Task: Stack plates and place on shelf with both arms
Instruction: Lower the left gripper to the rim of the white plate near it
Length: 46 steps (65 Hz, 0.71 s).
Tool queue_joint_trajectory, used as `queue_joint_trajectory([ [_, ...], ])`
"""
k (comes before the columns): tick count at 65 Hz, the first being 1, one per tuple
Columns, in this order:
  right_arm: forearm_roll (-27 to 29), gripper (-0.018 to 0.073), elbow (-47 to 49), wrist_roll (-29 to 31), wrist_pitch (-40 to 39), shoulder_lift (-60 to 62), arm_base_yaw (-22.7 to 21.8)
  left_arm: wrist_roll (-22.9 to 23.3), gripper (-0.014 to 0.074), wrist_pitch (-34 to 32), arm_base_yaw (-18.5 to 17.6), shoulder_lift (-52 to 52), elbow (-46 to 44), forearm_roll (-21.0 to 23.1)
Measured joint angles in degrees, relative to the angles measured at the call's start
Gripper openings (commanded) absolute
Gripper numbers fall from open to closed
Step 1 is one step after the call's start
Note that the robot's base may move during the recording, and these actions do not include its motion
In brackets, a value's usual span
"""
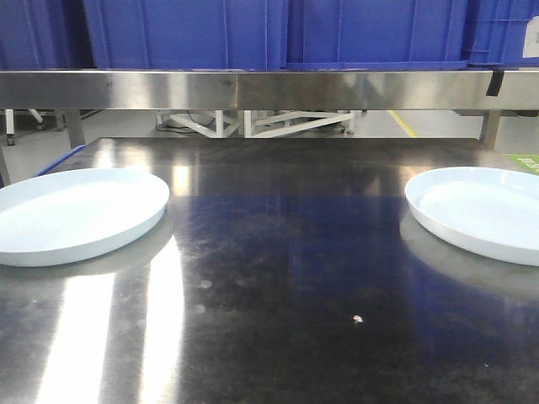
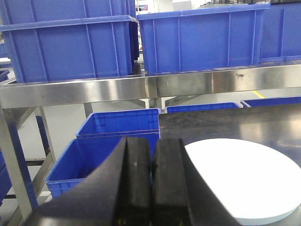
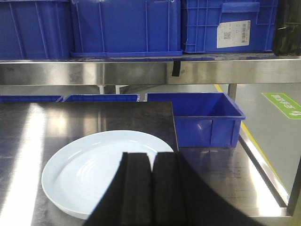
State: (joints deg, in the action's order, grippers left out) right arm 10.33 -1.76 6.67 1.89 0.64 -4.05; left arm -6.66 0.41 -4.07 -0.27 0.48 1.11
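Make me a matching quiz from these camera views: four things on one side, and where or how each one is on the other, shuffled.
1 left plate
2 right plate
3 blue crates
4 left gripper

A on the steel shelf
B shut, holding nothing
C right side of the table
D left side of the table

Pairs: 1-D, 2-C, 3-A, 4-B.

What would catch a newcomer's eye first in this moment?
The left plate and right plate, pale and glossy, lie far apart on the shiny steel table. Blue bins line the shelf behind them. In the wrist views the left gripper and right gripper are shut, each near a plate.
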Motion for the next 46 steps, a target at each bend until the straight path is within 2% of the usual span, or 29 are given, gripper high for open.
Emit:
queue_joint_trajectory([
  [14,0.0,0.0057,0.0,0.0,0.0,0.0,0.0,0.0,0.0082,0.0,0.0,0.0,0.0,0.41],
  [27,0.0,0.0057,0.0,0.0,0.0,0.0,0.0,0.0,0.0082,0.11,0.0,0.0,-0.54,5.52],
  [46,0.0,0.0057,0.0,0.0,0.0,0.0,0.0,0.0,0.0082,6.46,0.09,5.95,-11.33,6.05],
])
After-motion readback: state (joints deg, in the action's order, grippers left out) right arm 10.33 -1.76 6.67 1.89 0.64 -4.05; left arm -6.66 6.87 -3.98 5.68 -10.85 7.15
